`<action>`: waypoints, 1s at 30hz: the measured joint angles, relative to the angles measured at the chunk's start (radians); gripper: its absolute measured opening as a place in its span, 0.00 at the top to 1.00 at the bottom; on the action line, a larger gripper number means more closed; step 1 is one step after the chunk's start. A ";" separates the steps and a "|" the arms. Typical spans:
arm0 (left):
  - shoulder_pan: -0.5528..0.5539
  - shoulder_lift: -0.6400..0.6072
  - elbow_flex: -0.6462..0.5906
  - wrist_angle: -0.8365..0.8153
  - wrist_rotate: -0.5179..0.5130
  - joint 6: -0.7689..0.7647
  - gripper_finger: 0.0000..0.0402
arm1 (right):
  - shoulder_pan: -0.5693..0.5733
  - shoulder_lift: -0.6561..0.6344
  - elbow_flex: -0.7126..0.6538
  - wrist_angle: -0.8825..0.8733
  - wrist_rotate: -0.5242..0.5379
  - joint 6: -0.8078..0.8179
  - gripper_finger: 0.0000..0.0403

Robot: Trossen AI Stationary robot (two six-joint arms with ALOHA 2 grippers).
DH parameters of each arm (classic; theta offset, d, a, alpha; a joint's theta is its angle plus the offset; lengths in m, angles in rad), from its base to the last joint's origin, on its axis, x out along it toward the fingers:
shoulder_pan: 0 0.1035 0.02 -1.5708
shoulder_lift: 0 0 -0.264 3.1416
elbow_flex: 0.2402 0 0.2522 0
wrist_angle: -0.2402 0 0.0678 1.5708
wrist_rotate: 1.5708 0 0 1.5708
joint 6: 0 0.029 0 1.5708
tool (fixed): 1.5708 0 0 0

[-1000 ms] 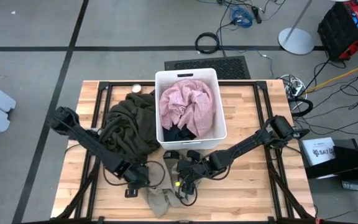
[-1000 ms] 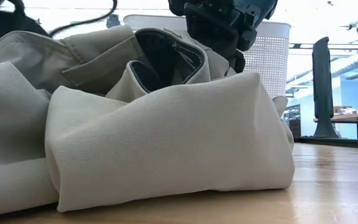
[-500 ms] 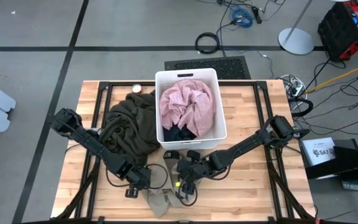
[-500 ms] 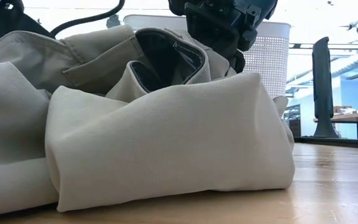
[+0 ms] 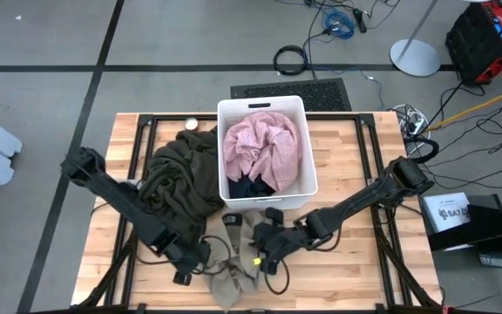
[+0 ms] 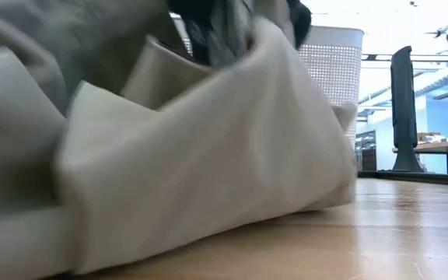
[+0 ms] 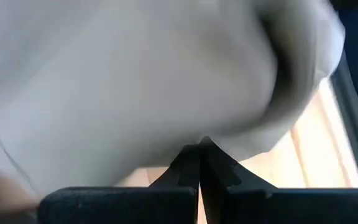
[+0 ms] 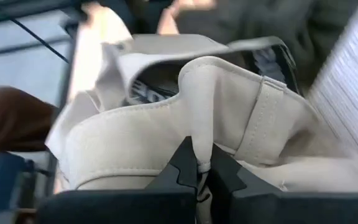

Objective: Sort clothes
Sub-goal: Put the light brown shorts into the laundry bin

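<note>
The beige garment (image 5: 232, 277) lies near the table's front edge and fills the low view (image 6: 208, 163); its lettered waistband (image 8: 267, 61) shows in the right wrist view. My left gripper (image 5: 202, 260) is shut on its left side, my right gripper (image 5: 263, 255) on its right side. Behind it stands the white bin (image 5: 265, 106) with a pale pink garment (image 5: 262, 144) on top of a dark one (image 5: 253, 187). The dark olive garment (image 5: 179, 179) lies heaped on the table, left of the bin. My left gripper pinches beige cloth (image 7: 199, 138) between its two shut fingers, coming slanting down from the table's left; which edge or fold it is cannot be told. My right gripper pinches a raised fold of the beige garment (image 8: 199, 146) below the waistband, slanting down from the right. The garment's top is drawn up between both grippers, and its lower part (image 6: 169, 241) rests on the table.
A small round object (image 5: 192, 124) sits at the far edge, left of the bin. Bare wood (image 5: 347, 262) lies right of the garment. The olive heap lies close behind my left arm.
My left gripper has gone to the beige garment's left side and taken hold. Both grippers have then risen, drawing the garment's upper part up and toward each other, while its lower part stays on the table.
</note>
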 joint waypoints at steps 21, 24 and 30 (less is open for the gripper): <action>0.012 -0.051 0.075 0.257 0.102 0.260 1.00 | 0.005 0.012 0.000 -0.041 0.117 0.019 1.00; -0.015 -0.051 0.075 0.258 0.167 0.260 1.00 | 0.006 -0.001 0.000 -0.076 0.140 0.031 1.00; -0.022 -0.051 0.075 0.293 0.122 0.278 1.00 | 0.011 -0.017 0.000 -0.034 0.142 0.009 1.00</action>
